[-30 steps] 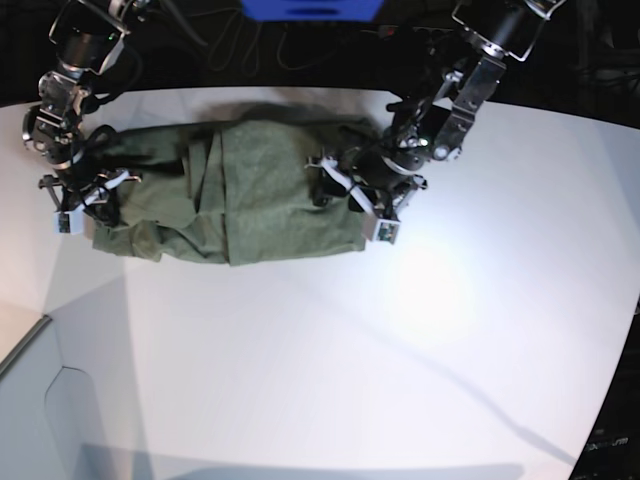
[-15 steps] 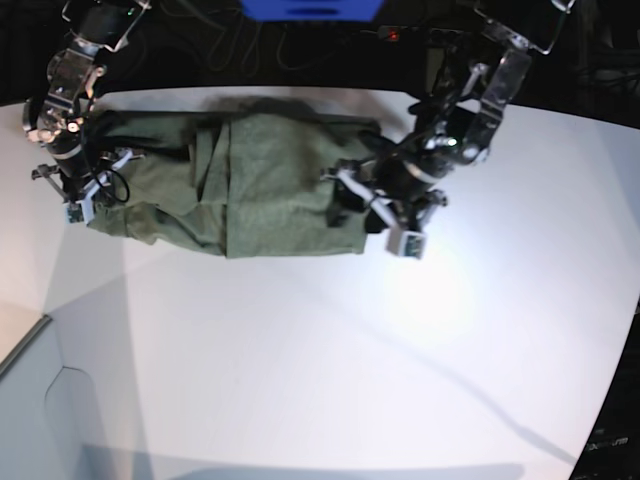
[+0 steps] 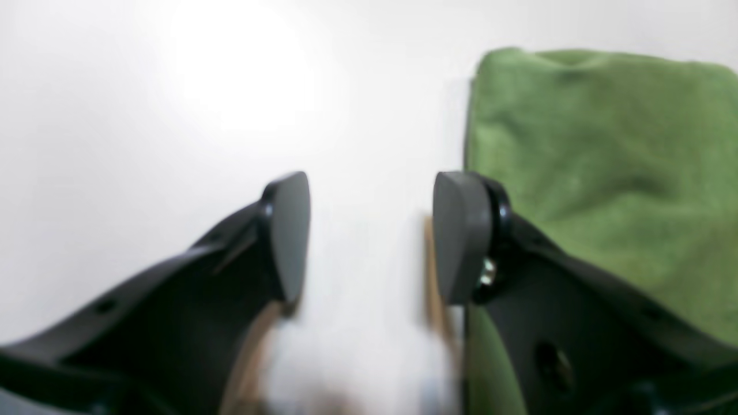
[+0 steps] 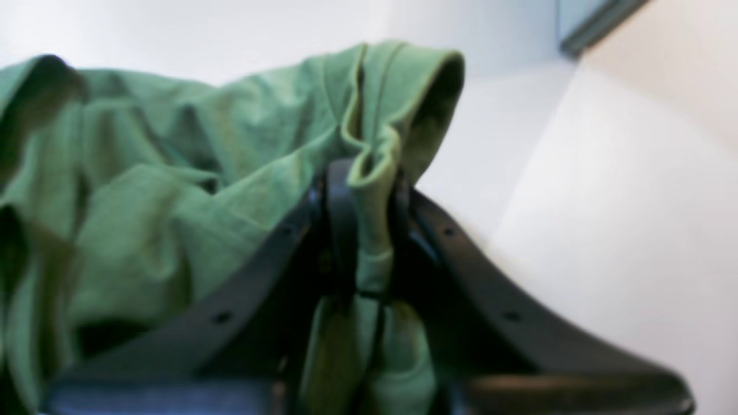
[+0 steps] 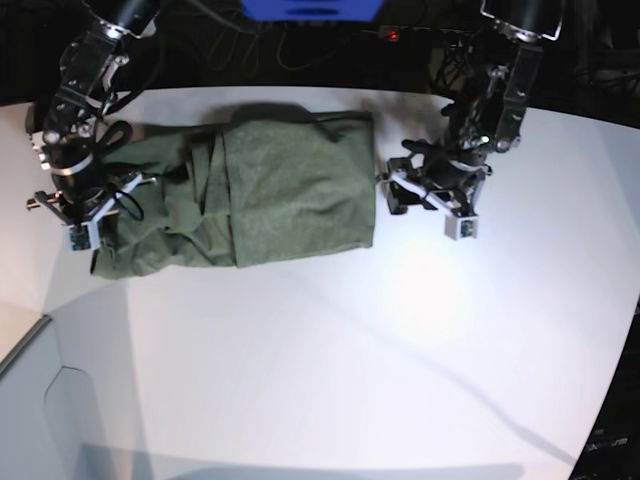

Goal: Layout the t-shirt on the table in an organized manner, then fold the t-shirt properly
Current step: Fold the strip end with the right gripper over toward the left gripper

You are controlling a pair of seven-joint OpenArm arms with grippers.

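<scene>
In the left wrist view, the two dark fingers of the left gripper (image 3: 369,236) are seen nearest, spread apart with only bare white table (image 3: 173,115) between them and nothing held. One finger (image 3: 458,236) stands just at the straight edge of the t-shirt (image 3: 605,173), whose olive-green cloth is spread flat to that side. In the right wrist view, the right gripper (image 4: 369,213) is seen clamped on a bunched fold of the t-shirt (image 4: 173,190), a hemmed edge being pinched between the narrow jaws and raised above the rest of the wrinkled fabric; white table (image 4: 605,202) is visible beyond it. In the base view, the wide white table (image 5: 350,350) fills the near part of the picture, bare up to the garment. Farther back, the t-shirt (image 5: 290,190) is laid lengthwise as a rough band, smooth and squared at the end beside the left gripper (image 5: 430,195) and crumpled at the end held by the right gripper (image 5: 80,215). The left gripper is set just off the squared end, apart from the cloth. Beyond the table's curved far edge, a dark background and a blue object (image 5: 310,8) are seen.
</scene>
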